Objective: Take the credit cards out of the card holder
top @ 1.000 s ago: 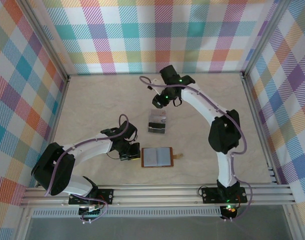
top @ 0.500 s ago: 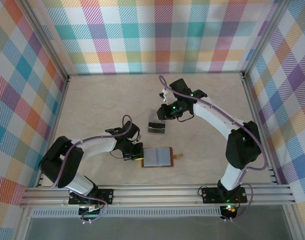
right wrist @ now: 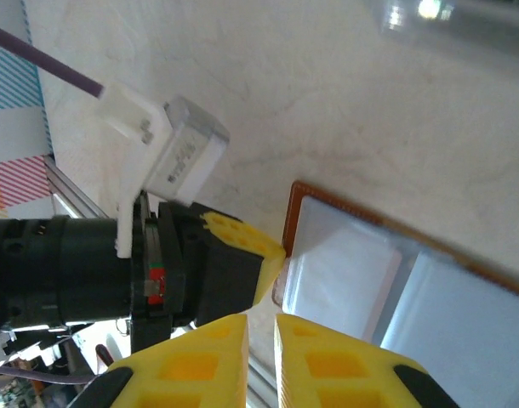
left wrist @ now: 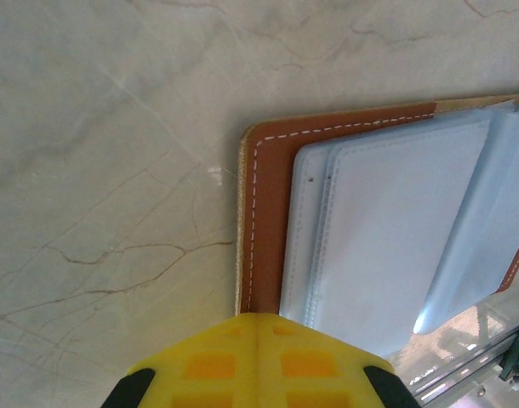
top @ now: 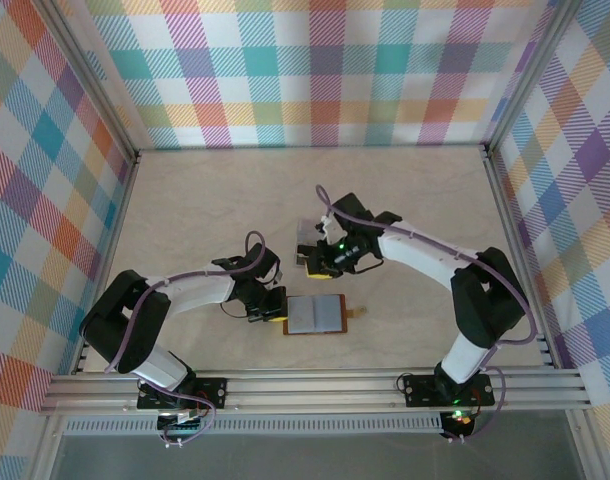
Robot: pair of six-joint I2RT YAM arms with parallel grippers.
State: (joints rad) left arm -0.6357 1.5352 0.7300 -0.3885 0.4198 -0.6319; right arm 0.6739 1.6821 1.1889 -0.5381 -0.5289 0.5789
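Left arm low, closed fingers at card holder; right arm bent.

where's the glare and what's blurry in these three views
Left wrist: card holder stitching sharp, white glare low on its pale sleeve flap. Right wrist: blurred, blown-out light spot at the top right edge. Top external: even light, only soft shadows on the table.

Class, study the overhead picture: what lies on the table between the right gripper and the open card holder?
Nothing: in the top view only bare marbled tabletop separates the right gripper from the card holder's far edge.
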